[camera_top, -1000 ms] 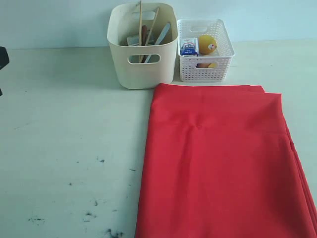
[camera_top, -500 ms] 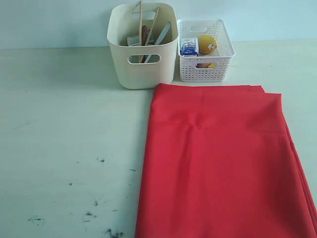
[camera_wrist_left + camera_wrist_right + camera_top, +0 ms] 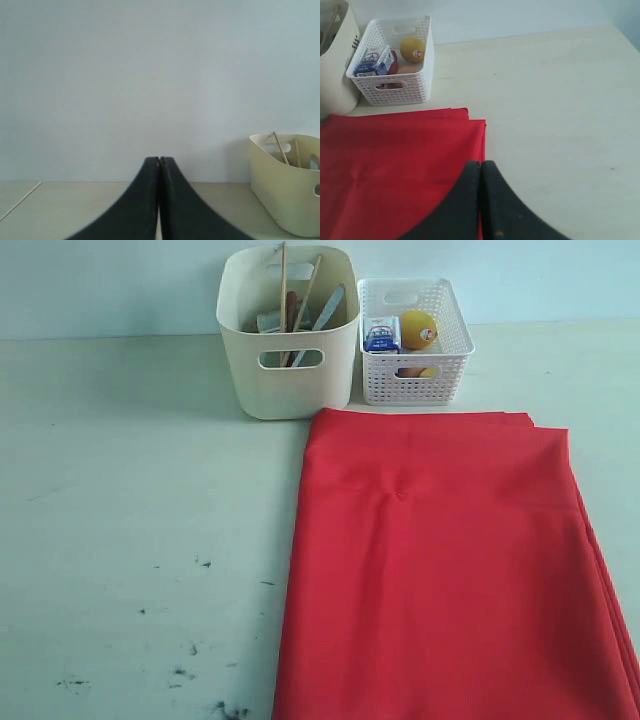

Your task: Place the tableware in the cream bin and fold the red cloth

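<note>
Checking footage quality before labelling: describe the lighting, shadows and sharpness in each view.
Exterior view: soft, even light, no glare; the cream bin casts only a faint shadow; the red cloth is sharp. Left wrist view: the left gripper is a dark, featureless shape. Right wrist view: the right gripper is equally dark; the white basket is in focus.

A: Bright enough?
B: Yes. The light is even and diffuse, with no glare. The cream bin (image 3: 290, 380) casts only a faint, soft shadow toward 9 o'clock.
A: Sharpness?
B: Slightly soft. The red cloth (image 3: 440, 570) looks oversaturated. The left gripper (image 3: 159, 162) and right gripper (image 3: 480, 165) show as featureless black.
</note>
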Motion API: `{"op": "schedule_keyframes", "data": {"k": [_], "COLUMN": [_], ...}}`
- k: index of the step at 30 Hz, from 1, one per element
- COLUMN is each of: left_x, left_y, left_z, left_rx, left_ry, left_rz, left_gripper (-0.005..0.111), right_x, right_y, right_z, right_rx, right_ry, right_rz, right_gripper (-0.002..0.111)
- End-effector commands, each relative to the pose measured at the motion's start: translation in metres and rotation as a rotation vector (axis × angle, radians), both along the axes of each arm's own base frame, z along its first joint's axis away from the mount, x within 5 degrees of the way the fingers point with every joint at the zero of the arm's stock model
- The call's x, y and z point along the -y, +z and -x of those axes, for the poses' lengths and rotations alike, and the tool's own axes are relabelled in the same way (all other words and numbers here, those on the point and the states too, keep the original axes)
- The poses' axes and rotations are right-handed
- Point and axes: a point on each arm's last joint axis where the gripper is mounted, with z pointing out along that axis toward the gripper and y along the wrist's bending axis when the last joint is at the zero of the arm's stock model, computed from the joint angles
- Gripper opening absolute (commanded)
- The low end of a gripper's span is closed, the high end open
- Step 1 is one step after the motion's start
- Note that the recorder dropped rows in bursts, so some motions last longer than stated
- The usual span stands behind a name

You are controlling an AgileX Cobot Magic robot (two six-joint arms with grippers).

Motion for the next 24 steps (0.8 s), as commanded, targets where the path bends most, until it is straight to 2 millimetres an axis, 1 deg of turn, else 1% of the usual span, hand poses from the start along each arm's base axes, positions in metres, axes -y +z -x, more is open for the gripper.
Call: {"op": "schedule_keyframes", "data": {"k": [1,5,9,11,17,20,24], "left_x": [0.0,0.0,0.003,0.003,0.002,0.002,0.002], "left_y": [-0.002,-0.002,-0.001,-0.003,-0.025,-0.031,-0.033], "left_z": [0.0,0.0,0.0,0.0,-0.001,0.0,0.0], "left_rx": [-0.008,-0.009,-0.006,-0.029,-0.268,-0.333,-0.357], "left_ry": [0.004,0.003,-0.01,-0.019,-0.021,-0.02,-0.02], "left_rz": [-0.018,-0.03,-0.118,-0.104,-0.085,-0.084,-0.084], "left_gripper": [0.003,0.003,0.003,0.003,0.003,0.003,0.003], "right_x": [0.0,0.0,0.0,0.0,0.0,0.0,0.0], "right_y": [0.0,0.0,0.0,0.0,0.0,0.0,0.0], "right_z": [0.0,0.0,0.0,0.0,0.0,0.0,0.0], "right_rx": [0.009,0.01,0.01,0.01,0.01,0.01,0.01], "right_ry": [0.003,0.003,0.003,0.003,0.003,0.003,0.003], "right_rz": [0.0,0.001,0.001,0.001,0.001,0.001,0.001], "right_gripper": [0.0,0.0,0.0,0.0,0.0,0.0,0.0]}}
